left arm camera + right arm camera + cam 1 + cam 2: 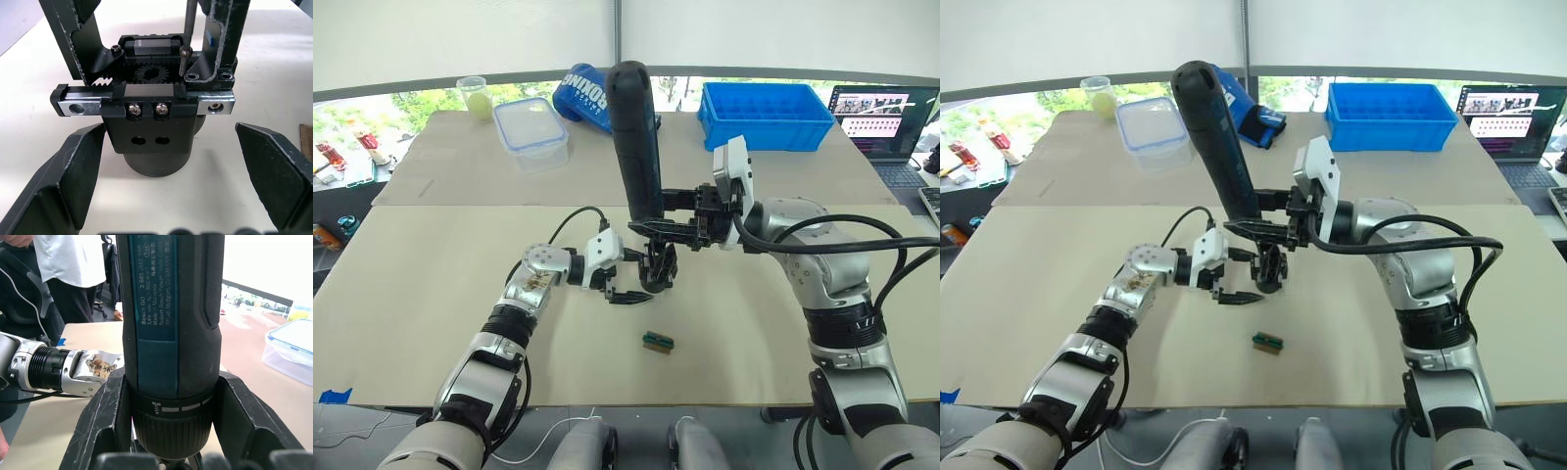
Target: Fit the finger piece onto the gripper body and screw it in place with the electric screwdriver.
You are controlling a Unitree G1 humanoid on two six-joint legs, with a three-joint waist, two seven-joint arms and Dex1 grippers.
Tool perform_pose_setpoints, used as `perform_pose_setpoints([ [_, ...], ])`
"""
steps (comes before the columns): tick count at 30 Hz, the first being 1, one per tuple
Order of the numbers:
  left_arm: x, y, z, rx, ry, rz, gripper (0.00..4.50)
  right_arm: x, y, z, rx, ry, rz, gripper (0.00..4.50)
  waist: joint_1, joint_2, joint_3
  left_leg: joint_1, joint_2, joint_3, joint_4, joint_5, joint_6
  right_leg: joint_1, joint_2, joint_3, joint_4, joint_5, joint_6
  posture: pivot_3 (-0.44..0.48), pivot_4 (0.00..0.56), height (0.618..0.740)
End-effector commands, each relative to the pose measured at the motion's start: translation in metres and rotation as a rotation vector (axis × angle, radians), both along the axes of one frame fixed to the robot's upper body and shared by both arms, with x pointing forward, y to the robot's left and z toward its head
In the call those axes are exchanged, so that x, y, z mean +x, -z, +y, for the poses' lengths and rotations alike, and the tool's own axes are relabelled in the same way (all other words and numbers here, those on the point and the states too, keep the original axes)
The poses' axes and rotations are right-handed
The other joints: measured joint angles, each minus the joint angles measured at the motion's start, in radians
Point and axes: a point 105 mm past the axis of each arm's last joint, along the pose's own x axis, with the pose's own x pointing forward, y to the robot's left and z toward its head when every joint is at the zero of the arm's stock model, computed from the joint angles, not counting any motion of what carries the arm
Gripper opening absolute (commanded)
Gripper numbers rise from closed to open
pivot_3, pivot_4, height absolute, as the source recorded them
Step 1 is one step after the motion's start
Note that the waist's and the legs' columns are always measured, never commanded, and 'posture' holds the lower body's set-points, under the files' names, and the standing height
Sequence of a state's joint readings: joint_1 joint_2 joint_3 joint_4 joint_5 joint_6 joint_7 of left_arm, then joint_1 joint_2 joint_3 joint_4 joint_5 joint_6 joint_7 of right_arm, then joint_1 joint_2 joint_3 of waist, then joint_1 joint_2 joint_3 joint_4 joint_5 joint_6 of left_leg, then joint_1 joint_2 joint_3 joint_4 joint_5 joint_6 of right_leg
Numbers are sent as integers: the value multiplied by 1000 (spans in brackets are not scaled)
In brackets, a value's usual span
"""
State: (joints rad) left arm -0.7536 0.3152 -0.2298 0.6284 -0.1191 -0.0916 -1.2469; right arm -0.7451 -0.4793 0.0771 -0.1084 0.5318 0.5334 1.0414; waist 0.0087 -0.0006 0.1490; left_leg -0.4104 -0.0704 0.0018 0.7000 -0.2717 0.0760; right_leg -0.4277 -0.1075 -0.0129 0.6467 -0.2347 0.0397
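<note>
The gripper body point(146, 122) stands upright on the table, its round base between the fingers of my open left gripper point(634, 280), which do not touch it. Two black fingers rise from its rail; the finger piece point(226, 44) is the one beside the bit. My right gripper point(658, 219) is shut on the electric screwdriver point(636, 137), held nearly upright above the body. Its silver bit point(188, 29) comes down with its tip just above the rail, next to a screw hole at the finger piece's foot.
A small green-and-brown block point(657, 342) lies on the table nearer to me. At the back stand a blue bin point(764, 116), a clear lidded box point(530, 127), a cup point(475, 96), a blue bag point(582, 93) and a laptop point(881, 117). A person point(63, 264) stands off the table's near left corner.
</note>
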Motion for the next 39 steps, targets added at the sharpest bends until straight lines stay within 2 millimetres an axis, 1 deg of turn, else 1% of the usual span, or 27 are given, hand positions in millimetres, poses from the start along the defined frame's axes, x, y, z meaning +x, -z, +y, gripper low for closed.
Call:
perform_pose_setpoints([
  [1,3,-15,-2,-23,10,-58,4500,-9,-17,2,35,-32,-74,1919,0,0,0,0,0,0,0,0,0,0,0,0,0,0,0,0,150,740],
  [5,3,-15,-2,-22,8,-58,4500,-11,-20,3,42,-37,-75,1919,-1,0,0,0,0,0,0,0,0,0,0,0,0,0,0,0,150,740],
  [11,3,-14,-3,-24,10,-59,4500,-13,-32,6,68,-43,-100,1919,-1,0,0,0,0,0,0,0,0,0,0,0,0,0,0,0,150,740],
  [17,3,-14,-3,-25,10,-63,4500,-16,-38,9,80,-54,-99,1919,0,0,0,0,0,0,0,0,0,0,0,0,0,0,0,0,150,740],
  [26,3,-14,-4,-28,9,-67,4500,-15,-30,7,51,-40,-83,1919,0,0,0,0,0,0,0,0,0,0,0,0,0,0,0,0,150,740],
  [32,3,-15,-4,-29,9,-68,4500,-11,-27,6,47,-24,-71,1919,0,0,0,0,0,0,0,0,0,0,0,0,0,0,0,0,150,740],
  [39,3,-15,-3,-27,8,-68,4500,-12,-23,5,37,-26,-58,1919,0,0,0,0,0,0,0,0,0,0,0,0,0,0,0,0,150,740],
])
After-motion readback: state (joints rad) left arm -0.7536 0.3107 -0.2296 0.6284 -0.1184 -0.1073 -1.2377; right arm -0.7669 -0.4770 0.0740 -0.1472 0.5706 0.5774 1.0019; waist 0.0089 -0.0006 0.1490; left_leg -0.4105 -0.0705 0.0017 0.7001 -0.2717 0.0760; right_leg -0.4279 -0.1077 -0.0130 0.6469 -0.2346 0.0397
